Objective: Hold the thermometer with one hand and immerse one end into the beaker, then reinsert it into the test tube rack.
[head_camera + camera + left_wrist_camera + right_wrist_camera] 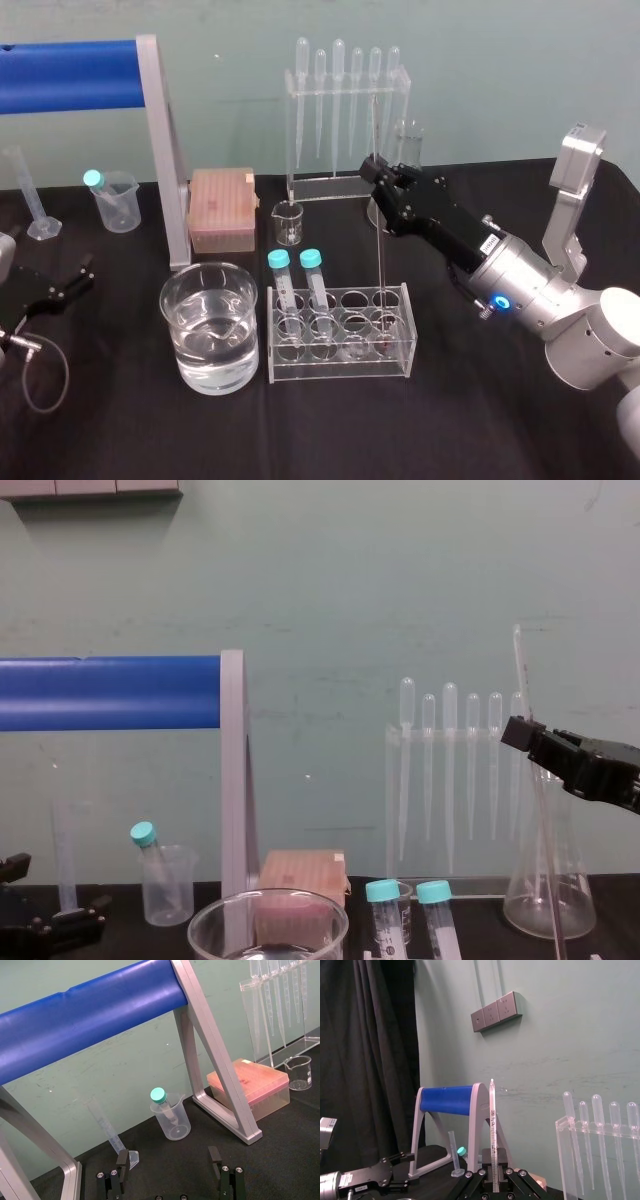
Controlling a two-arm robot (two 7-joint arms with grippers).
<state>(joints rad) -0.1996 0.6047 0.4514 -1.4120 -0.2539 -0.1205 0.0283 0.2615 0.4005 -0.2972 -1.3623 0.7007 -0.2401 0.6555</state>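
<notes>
Black right pincer [377,180] grips the long clear-glass thermometer [382,270], already back in the clear rack [340,352].
Next: open and let go of the thermometer, leaving it in the rack; left pincer [78,273] idles open.

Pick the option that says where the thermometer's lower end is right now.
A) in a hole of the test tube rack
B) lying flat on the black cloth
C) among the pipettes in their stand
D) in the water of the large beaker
A: the thermometer stands nearly upright with its lower end in a hole of the test tube rack, the right gripper shut on it higher up; the left gripper sits open, parked.
</notes>
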